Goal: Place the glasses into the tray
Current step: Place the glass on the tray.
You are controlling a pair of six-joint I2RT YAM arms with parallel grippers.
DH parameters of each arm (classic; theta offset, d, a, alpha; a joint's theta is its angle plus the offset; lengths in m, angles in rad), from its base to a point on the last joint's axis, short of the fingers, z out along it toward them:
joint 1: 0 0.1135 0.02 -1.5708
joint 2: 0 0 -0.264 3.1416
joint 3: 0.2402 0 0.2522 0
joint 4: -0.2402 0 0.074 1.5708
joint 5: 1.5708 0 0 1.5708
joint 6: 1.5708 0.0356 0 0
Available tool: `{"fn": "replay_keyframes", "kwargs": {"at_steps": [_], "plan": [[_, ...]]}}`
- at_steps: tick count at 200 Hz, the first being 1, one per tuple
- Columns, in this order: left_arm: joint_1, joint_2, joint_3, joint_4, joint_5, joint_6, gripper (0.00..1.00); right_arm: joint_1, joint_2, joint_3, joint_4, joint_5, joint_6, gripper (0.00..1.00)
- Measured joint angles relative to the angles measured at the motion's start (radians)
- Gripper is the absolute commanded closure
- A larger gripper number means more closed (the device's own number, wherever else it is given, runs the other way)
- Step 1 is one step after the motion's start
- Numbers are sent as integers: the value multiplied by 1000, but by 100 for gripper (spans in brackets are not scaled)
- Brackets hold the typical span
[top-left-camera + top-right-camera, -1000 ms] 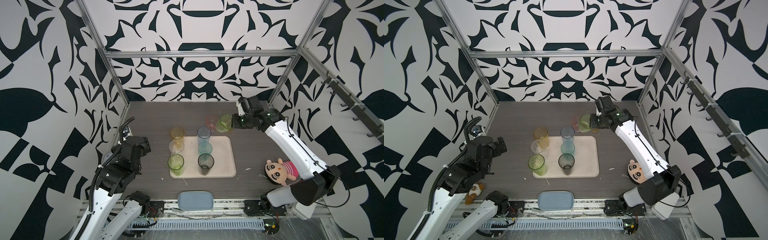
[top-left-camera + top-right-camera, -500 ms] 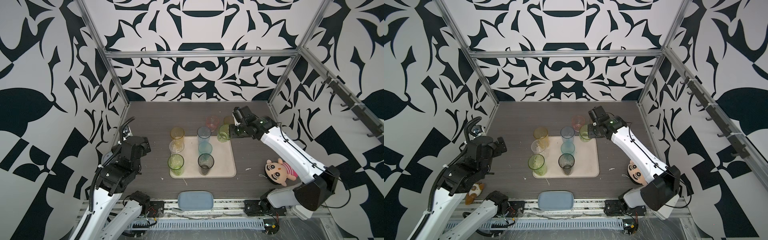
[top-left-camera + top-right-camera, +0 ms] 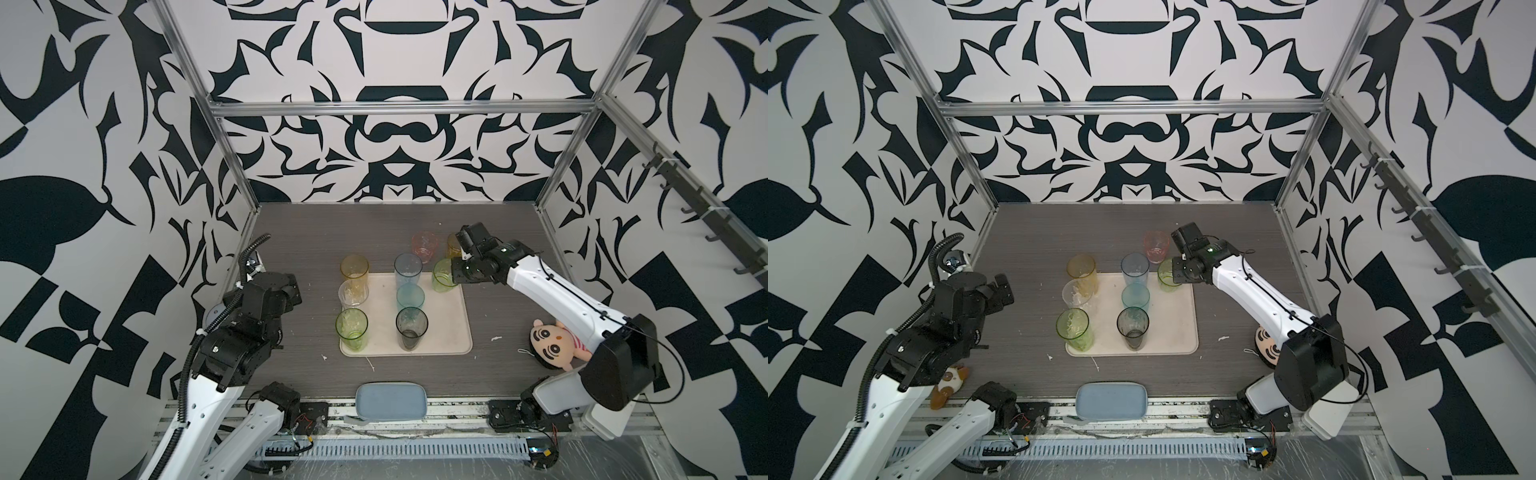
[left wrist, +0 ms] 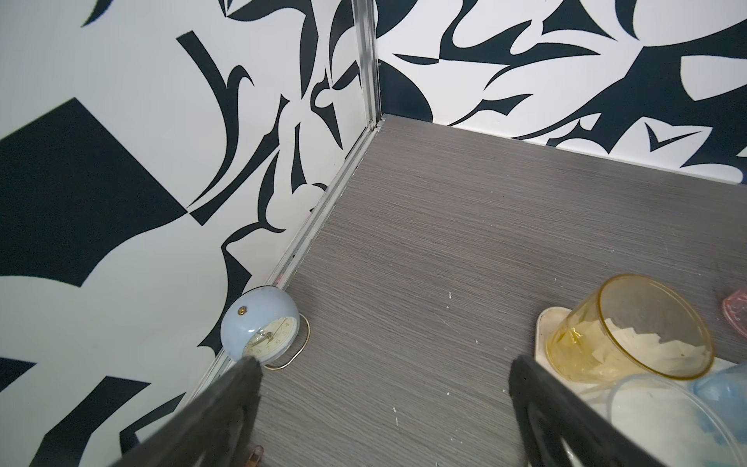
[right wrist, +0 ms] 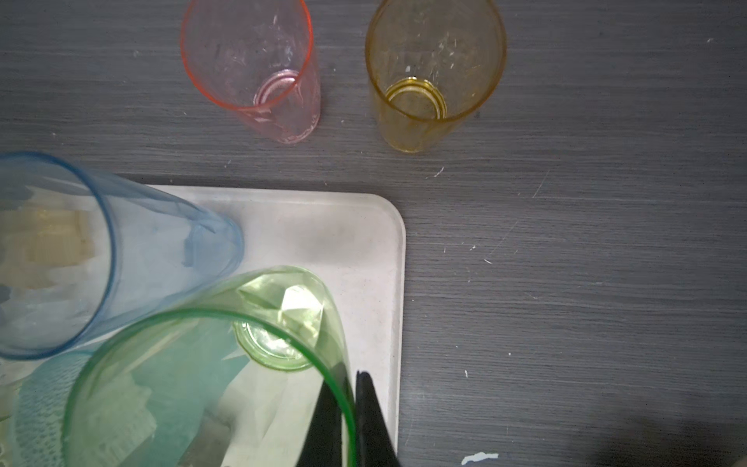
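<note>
Since the earlier frames the right arm has carried the pale green tumbler (image 3: pixel 442 275) from beside the pink tumbler (image 3: pixel 424 245) to the far right corner of the tray (image 3: pixel 449 332). Left arm unchanged.

Left side: left tool (image 4: pixel 386 364) spread wide, holding nothing, above bare worktop (image 4: pixel 465 242). The left wrist view shows a pale blue clock (image 4: pixel 262 333) against the left wall; the arm largely covers it in both top views. A small plush toy (image 3: pixel 951 384) shows beneath the left arm in a top view.

Centre: six tumblers stand upright in the tray in two rows. Far to near these are yellow tumbler (image 3: pixel 354 270), colourless tumbler (image 3: pixel 353 293), green tumbler (image 3: pixel 352 328); then blue tumbler (image 3: pixel 408 270), teal tumbler (image 3: pixel 410 296), smoky grey tumbler (image 3: pixel 411 328). Blue-grey pad (image 3: pixel 390 400) lies at the near edge.

Right side: right tool (image 5: pixel 351 420) pinches the pale green tumbler's rim, one finger inside, one outside. Whether its base rests on the tray, cannot tell. Amber tumbler (image 5: pixel 434 77) stands on the worktop beside the pink one. It is whole in the right wrist view and largely hidden by the arm from above. Doll (image 3: pixel 552 340) lies beside the right arm, partly covered.
</note>
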Motion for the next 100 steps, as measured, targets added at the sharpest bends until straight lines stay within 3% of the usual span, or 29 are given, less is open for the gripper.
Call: {"fn": "replay_keyframes", "kwargs": {"at_steps": [100], "plan": [[0,6,0,0,0,0,0,-8,130,-3,54,45,1,100]]}}
